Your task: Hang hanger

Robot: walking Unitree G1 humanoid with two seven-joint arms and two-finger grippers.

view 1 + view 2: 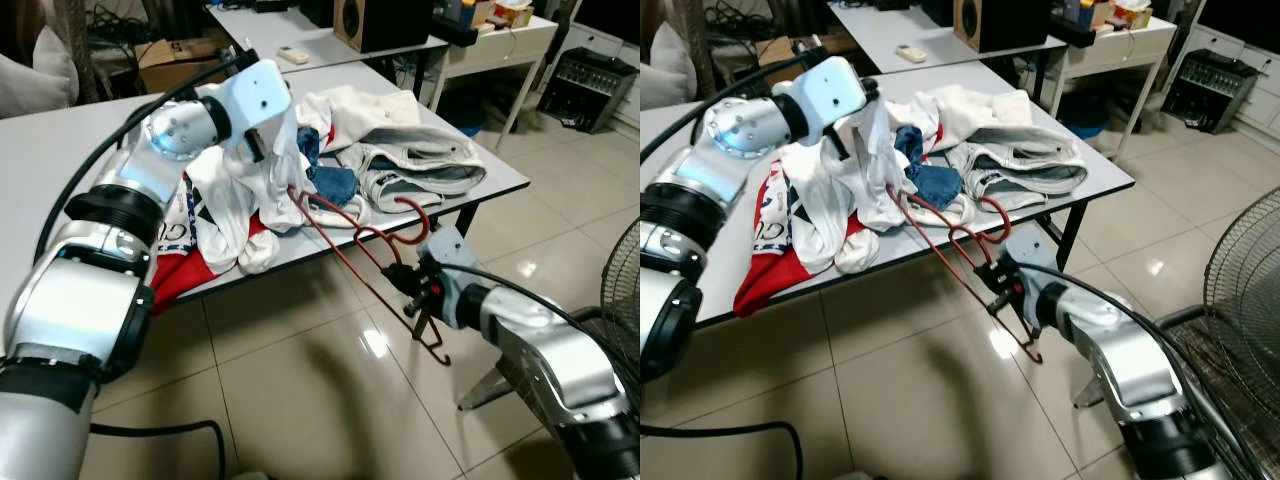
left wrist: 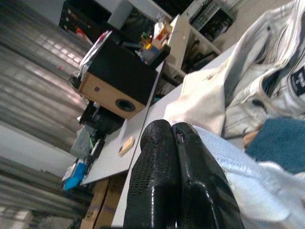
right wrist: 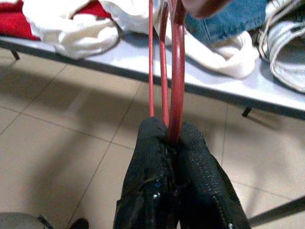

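Note:
A red wire hanger (image 1: 340, 238) slopes from the clothes pile down past the table's front edge. My right gripper (image 1: 405, 283) is shut on its lower part over the floor, and the red wires (image 3: 175, 71) run out from between its black fingers (image 3: 152, 143). The hanger's upper end is tucked into a white garment (image 1: 232, 195). That garment is lifted above the table, with my left gripper (image 1: 257, 143) shut on its top. In the left wrist view the fingertips (image 2: 159, 138) are pressed together with pale cloth (image 2: 248, 176) beside them.
The grey table (image 1: 60, 150) carries a pile of clothes: a pale denim jacket (image 1: 415, 160), a blue cloth (image 1: 330, 183) and a red cloth (image 1: 180, 270). A standing fan (image 1: 1245, 290) is at the right. Behind stands a second table with a speaker (image 1: 365, 22).

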